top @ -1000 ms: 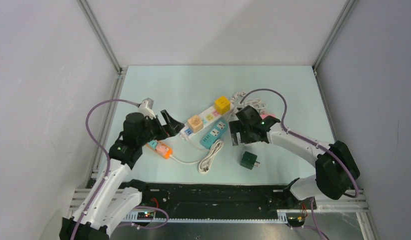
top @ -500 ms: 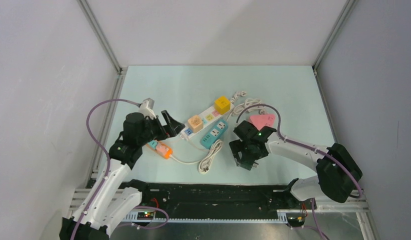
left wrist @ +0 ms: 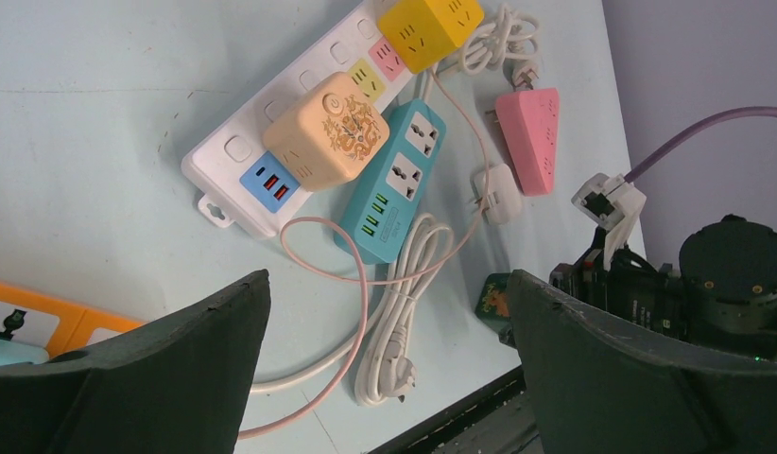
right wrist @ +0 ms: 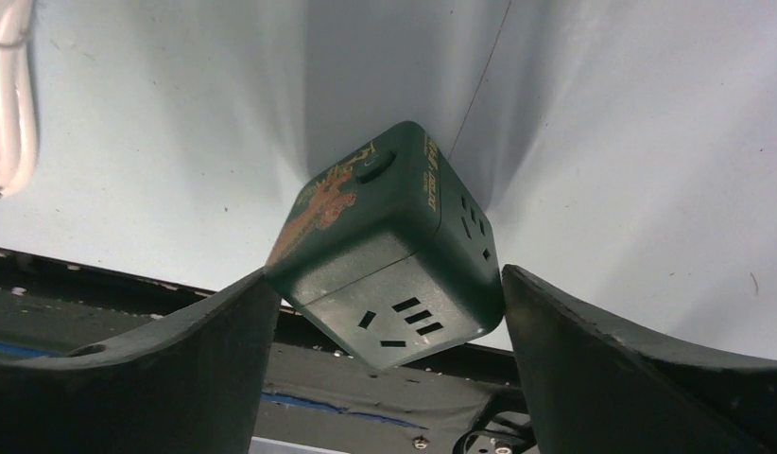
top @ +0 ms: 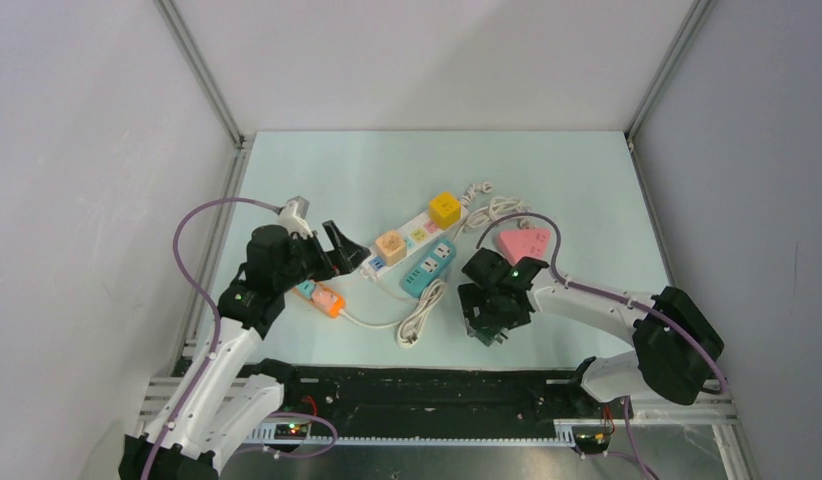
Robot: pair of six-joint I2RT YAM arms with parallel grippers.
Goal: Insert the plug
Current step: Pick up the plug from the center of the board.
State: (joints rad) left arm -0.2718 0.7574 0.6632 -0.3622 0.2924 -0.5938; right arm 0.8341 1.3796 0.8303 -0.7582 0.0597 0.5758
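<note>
The plug is a dark green cube [right wrist: 394,246] with gold print, tilted on the table near its front edge. My right gripper [right wrist: 386,272] reaches down over it, one finger on each side, open around it. From above, the right gripper [top: 492,320] hides nearly all of the cube. A corner of the plug [left wrist: 495,298] peeks out in the left wrist view. The teal power strip [top: 429,265] and the white power strip [top: 407,238] lie at the middle. My left gripper [top: 339,245] hovers open left of them, nothing between its fingers [left wrist: 177,369].
A peach cube [top: 390,246] and a yellow cube [top: 445,209] sit on the white strip. A pink triangular socket [top: 524,242] lies behind the right arm. An orange strip [top: 322,297] lies under the left gripper. A coiled white cable [top: 420,315] lies left of the plug.
The right arm swung from beside the strips toward the front edge, came down over the green plug, and its jaws stayed open around it. The left arm has not moved.
</note>
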